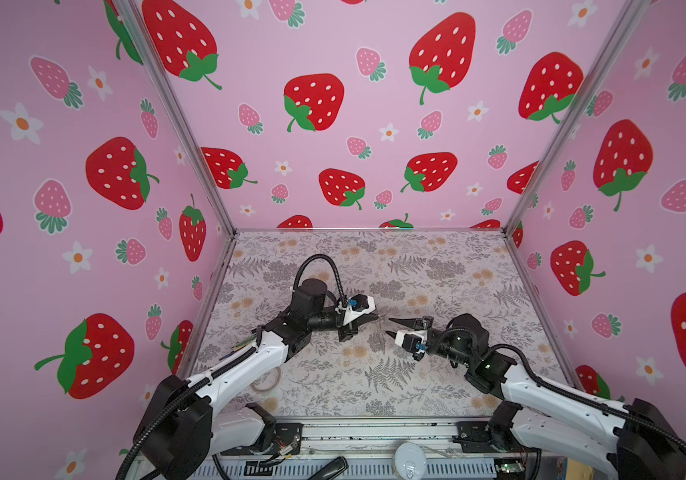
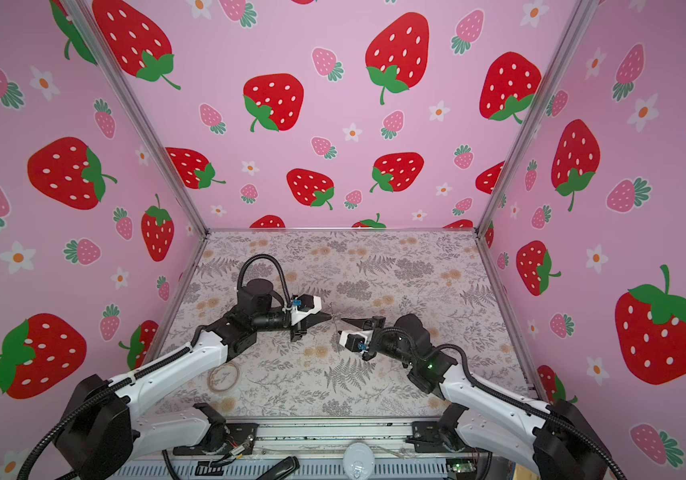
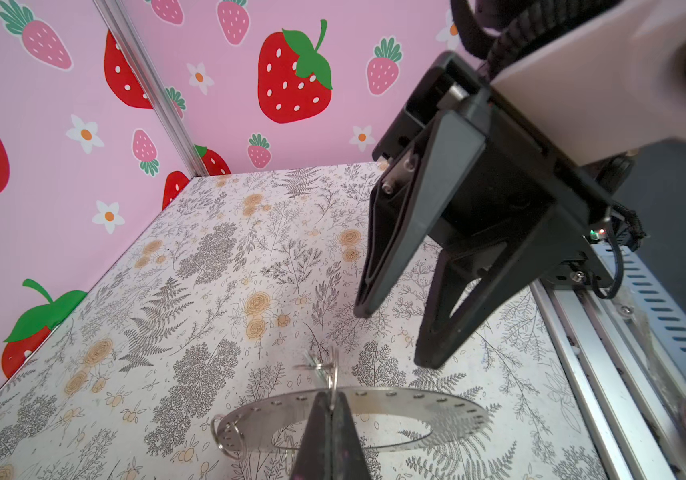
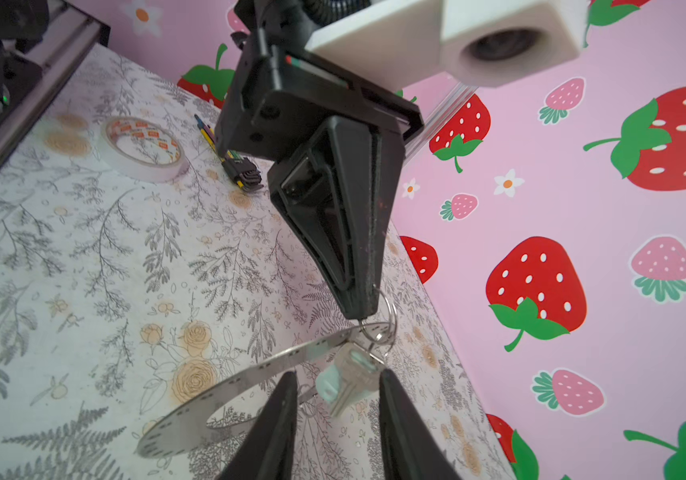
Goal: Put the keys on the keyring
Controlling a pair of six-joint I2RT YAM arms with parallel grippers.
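Steadying the keyring's (image 4: 166, 436) split ring (image 4: 376, 332) in my clamped left end effector (image 4: 364, 313), I am holding my right end effector (image 4: 337, 374) apart, still short of the key (image 4: 351, 368).

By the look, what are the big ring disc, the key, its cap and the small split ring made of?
ring disc: thin sheet metal, probably steel; dull brushed grey, punched rim holes.
key: silvery metal, smooth, slight shine.
cap: pale mint plastic or rubber, matt; can't tell which.
split ring: bright metal wire, glinting.
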